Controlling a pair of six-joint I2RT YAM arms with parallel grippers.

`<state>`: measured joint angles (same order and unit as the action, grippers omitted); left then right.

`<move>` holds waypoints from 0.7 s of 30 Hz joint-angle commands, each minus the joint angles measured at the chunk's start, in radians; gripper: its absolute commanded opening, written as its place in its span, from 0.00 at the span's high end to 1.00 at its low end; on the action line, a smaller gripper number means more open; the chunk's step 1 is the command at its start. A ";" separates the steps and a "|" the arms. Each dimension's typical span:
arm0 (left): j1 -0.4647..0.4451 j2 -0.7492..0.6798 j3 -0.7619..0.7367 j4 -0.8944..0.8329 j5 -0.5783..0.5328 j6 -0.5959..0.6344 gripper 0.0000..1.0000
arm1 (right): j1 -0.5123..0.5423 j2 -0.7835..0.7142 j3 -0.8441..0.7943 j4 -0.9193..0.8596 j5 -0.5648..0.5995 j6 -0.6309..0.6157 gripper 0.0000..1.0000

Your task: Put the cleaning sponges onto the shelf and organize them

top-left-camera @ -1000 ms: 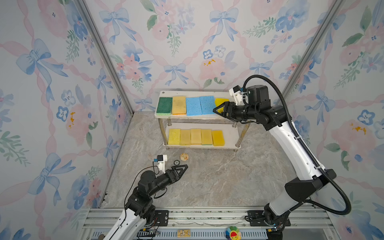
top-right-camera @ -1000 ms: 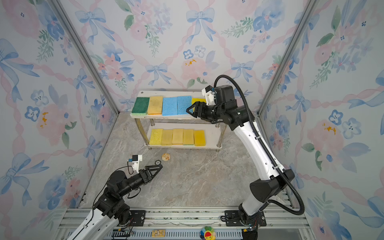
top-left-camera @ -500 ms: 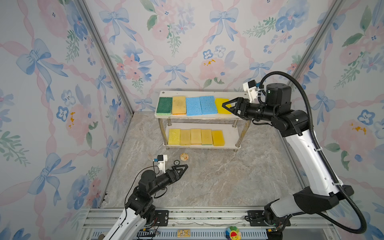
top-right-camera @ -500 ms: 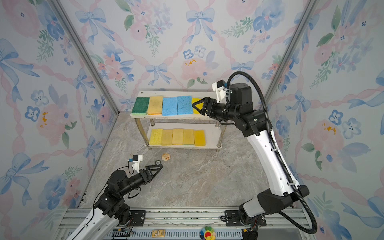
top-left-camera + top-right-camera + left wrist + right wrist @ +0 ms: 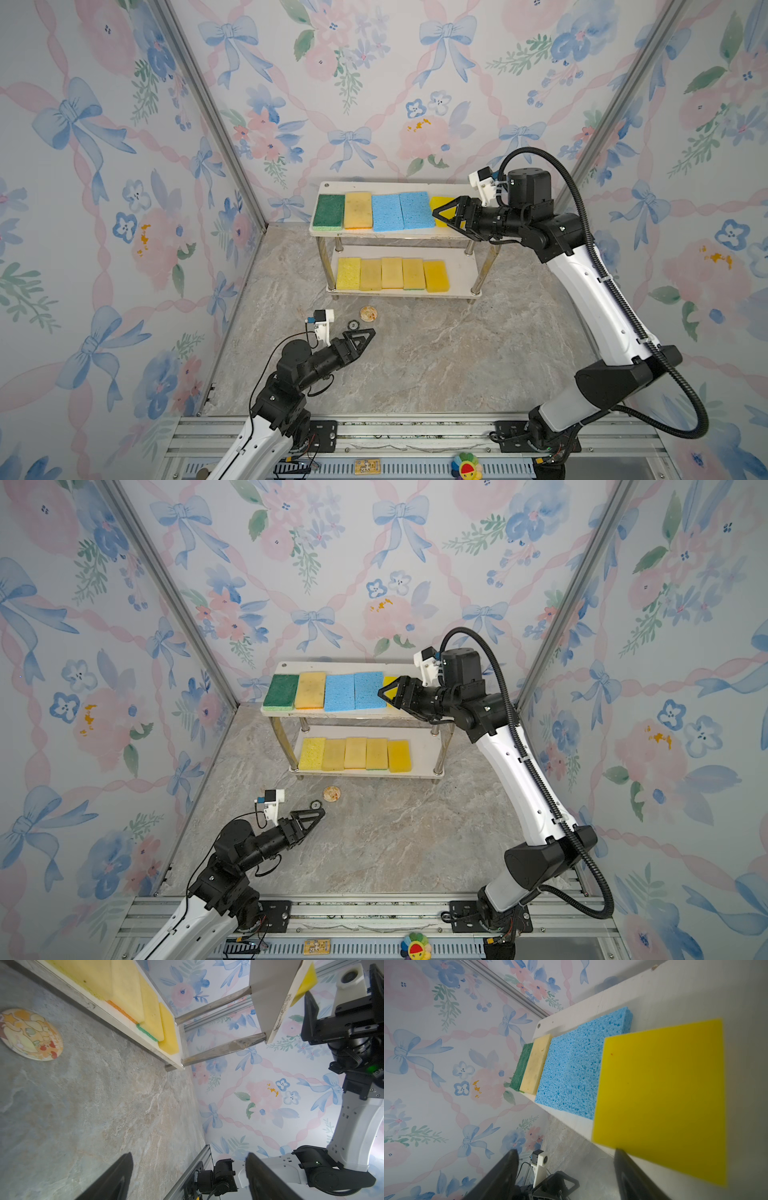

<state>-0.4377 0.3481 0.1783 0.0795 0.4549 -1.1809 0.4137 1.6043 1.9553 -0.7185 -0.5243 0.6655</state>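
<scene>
Left jaws: spread wide, holding nothing. The left arm (image 5: pixel 307 365) reaches low over the worktop (image 5: pixel 415 365), with the jaws just beside a small black ring (image 5: pixel 353 324) and near a round printed disc (image 5: pixel 368 313). Both items lie on the worktop in front of the shelf (image 5: pixel 459 270).

Right jaws: spread, holding nothing. The right arm (image 5: pixel 590 282) reaches to the right end of the shelf's upper board. There the jaws stand over a bright yellow sponge (image 5: pixel 439 205) and hide part of it in both top views. In the right wrist view this sponge (image 5: pixel 660 1095) lies flat on the board. One dark finger (image 5: pixel 631 1174) overlaps its near edge; contact cannot be determined.

Upper board, left to right in a top view:
- a dark green sponge (image 5: pixel 328 212)
- a pale yellow sponge (image 5: pixel 358 210)
- two light blue sponges (image 5: pixel 387 212) (image 5: pixel 417 210)
- the bright yellow sponge

The first four lie side by side with their edges touching.

Lower board: five yellow sponges (image 5: pixel 392 273) lie flat in one close row towards the left end. The rightmost, an orange-yellow sponge (image 5: pixel 436 276), is the deepest in colour. The right part of this board is bare.

No sponge lies on the worktop.
</scene>
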 commanded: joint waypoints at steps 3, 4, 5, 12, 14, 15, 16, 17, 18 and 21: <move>0.010 -0.012 -0.020 -0.005 0.019 0.018 0.13 | -0.018 0.023 -0.012 0.020 -0.001 -0.012 0.24; 0.011 -0.014 -0.021 -0.006 0.019 0.018 0.13 | -0.020 0.023 -0.013 0.022 0.001 -0.012 0.24; 0.014 -0.014 -0.022 -0.006 0.020 0.018 0.14 | -0.021 0.023 -0.018 0.024 0.003 -0.013 0.24; 0.019 -0.012 -0.022 -0.005 0.025 0.020 0.13 | -0.027 0.016 -0.036 0.039 0.011 -0.010 0.24; 0.021 -0.012 -0.022 -0.006 0.024 0.020 0.13 | -0.029 0.014 -0.036 0.037 0.015 -0.010 0.24; 0.022 -0.012 -0.024 -0.006 0.026 0.020 0.13 | -0.030 0.011 -0.034 0.036 0.015 -0.009 0.24; 0.022 -0.013 -0.023 -0.006 0.026 0.020 0.13 | -0.030 0.010 -0.034 0.034 0.014 -0.006 0.24; 0.022 -0.013 -0.022 -0.006 0.026 0.020 0.13 | -0.026 0.002 -0.035 0.034 0.010 -0.001 0.24; 0.023 -0.014 -0.023 -0.005 0.028 0.020 0.13 | -0.021 -0.012 -0.038 0.034 0.009 0.001 0.24; 0.024 -0.018 -0.024 -0.005 0.028 0.018 0.13 | -0.002 -0.076 -0.066 0.031 0.049 -0.011 0.24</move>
<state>-0.4202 0.3473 0.1715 0.0792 0.4637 -1.1809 0.4000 1.6009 1.9091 -0.6949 -0.5083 0.6655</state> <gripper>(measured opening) 0.867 0.761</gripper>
